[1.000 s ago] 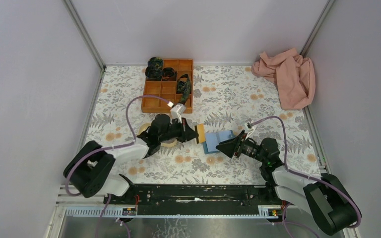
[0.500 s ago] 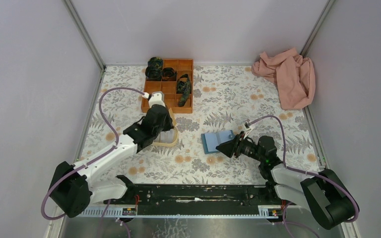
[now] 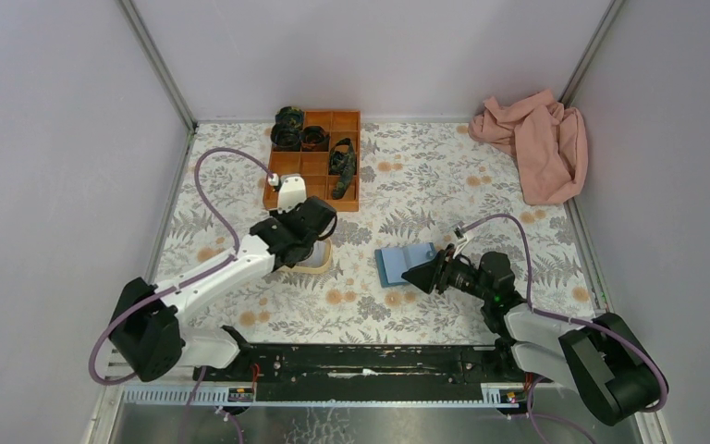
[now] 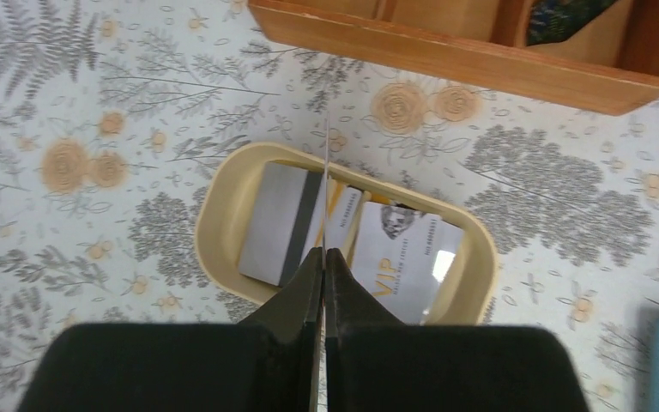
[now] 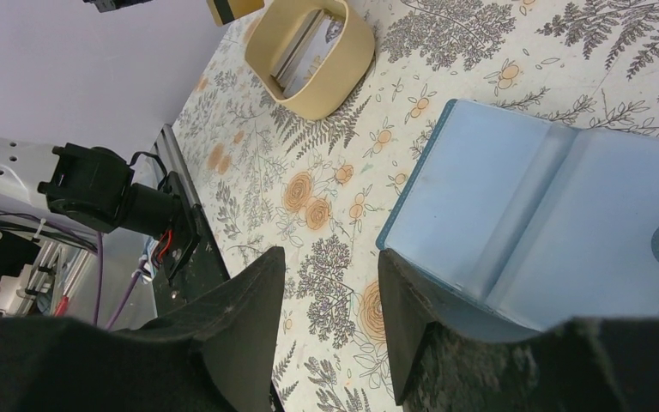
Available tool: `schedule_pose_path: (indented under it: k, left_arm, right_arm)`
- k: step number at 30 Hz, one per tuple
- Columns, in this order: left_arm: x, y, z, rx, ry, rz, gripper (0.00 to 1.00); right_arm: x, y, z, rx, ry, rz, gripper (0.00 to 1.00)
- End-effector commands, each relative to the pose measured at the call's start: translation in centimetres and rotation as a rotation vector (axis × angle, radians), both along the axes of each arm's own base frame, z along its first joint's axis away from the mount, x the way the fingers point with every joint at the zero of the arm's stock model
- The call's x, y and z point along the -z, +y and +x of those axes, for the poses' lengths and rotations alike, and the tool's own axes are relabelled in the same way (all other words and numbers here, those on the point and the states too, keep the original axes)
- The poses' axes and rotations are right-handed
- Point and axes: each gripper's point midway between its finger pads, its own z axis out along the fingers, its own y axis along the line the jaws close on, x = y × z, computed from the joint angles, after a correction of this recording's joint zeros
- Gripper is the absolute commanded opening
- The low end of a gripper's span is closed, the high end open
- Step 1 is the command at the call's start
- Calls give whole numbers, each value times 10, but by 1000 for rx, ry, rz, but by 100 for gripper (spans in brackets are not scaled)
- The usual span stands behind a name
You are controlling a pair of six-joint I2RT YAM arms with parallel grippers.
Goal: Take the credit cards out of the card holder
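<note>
Drop-off step, by the look of it — tan card [image 5: 233, 9] pinched edge-on in the clamped left gripper [image 4: 324, 253], directly above the yellow tray [image 4: 214, 215] with other cards [image 4: 399, 257] inside. Card holder [image 3: 404, 261] unfolded at three o'clock of the tray; right gripper [image 5: 326, 257] at its four-o'clock edge, jaws apart, gripping nothing. Next, probably: part the left jaws and drop the card inside the rim.

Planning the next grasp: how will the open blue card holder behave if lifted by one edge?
The card holder lies open with a centre crease, so it will probably fold rather than stay flat. It looks thin, so likely light, and may slide if pushed.
</note>
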Motion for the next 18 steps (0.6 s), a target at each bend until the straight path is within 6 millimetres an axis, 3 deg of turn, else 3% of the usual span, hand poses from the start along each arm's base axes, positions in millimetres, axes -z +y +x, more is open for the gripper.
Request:
schedule_pose_path:
  k: [1, 6, 18]
  left_arm:
    - [3, 24, -5, -89, 30, 173, 0]
    - [26, 27, -7, -101, 114, 274, 0]
    - [47, 18, 1, -73, 236, 386, 0]
  right_arm:
    - [-19, 5, 10, -6, -66, 20, 52]
    - [-17, 4, 11, 2, -60, 10, 51]
    - [-12, 3, 12, 8, -39, -5, 51]
